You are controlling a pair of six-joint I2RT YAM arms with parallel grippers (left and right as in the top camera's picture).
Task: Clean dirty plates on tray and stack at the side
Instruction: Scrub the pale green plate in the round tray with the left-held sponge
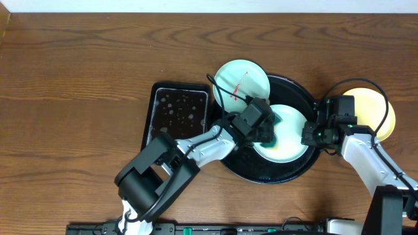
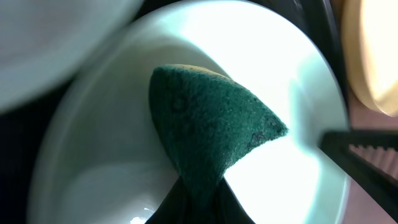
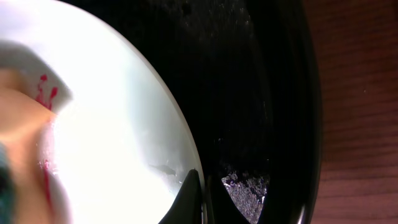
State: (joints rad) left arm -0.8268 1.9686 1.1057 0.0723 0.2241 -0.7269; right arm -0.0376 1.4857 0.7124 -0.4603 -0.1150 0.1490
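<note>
A pale plate [image 1: 290,140] lies in the round black tray [image 1: 261,171]. My left gripper [image 1: 261,129] is shut on a green sponge [image 2: 211,130] and presses it onto this plate [image 2: 112,162]. At the plate's right rim, my right gripper [image 1: 309,134] is shut, one finger on each side of the rim [image 3: 202,199]. Red smears [image 3: 45,93] show on the plate [image 3: 112,137] beside the sponge. A second pale blue plate [image 1: 241,81] with a red streak rests on the tray's upper-left rim. A pale yellow plate [image 1: 372,112] lies on the table to the right of the tray.
A rectangular black tray [image 1: 177,112], wet with droplets, lies left of the round tray. Cables loop over the blue plate and above the right wrist. Bare wooden table [image 1: 78,98] stretches to the left and back.
</note>
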